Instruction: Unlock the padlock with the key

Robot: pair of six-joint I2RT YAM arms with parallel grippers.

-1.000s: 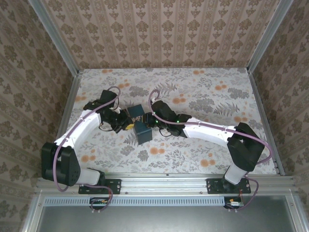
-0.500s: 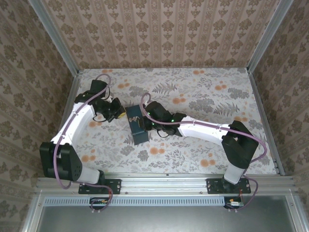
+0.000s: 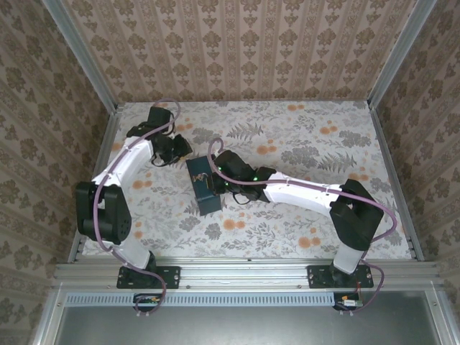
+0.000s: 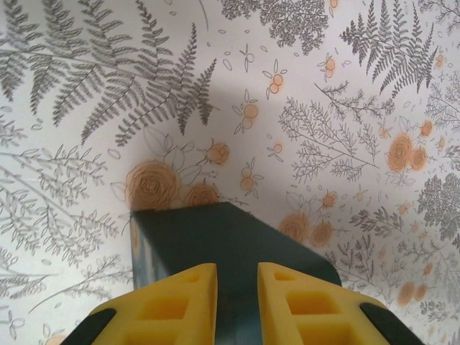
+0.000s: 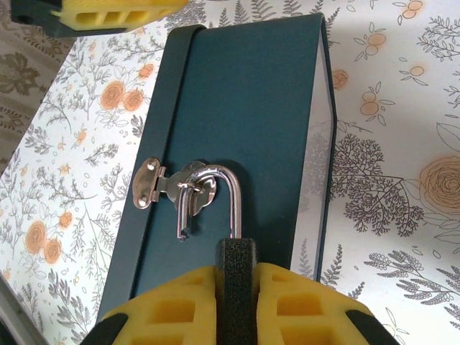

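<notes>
Right jaws are clamping something at the long side of a dark teal box [image 3: 203, 188] in the overhead view, with the right arm reaching across the floral table [image 3: 309, 215] from the right. The left jaws are hanging near the box's far left corner; whether they are touching it cannot be told from above. What the right jaws are holding is looking too small to make out here.

From the left wrist, the left jaws are standing narrowly apart, their yellow foam pads [image 4: 172, 302] gripping nothing. One corner of the box [image 4: 215, 237] is lying just beyond them on the fern-and-orange-flower print.

From the right wrist, the right jaws are squeezing the padlock [image 5: 235, 255] by its black textured body, foam pads [image 5: 165, 309] pressing on either side. Its silver shackle [image 5: 228, 188] is arching through the staple of a silver hasp [image 5: 152, 183] on the box's front edge. The longer leg is sitting in the body, while the shorter leg is hanging free outside it. A yellow pad [image 5: 108, 11] of the left jaws is showing at the upper left corner, beyond the box.
</notes>
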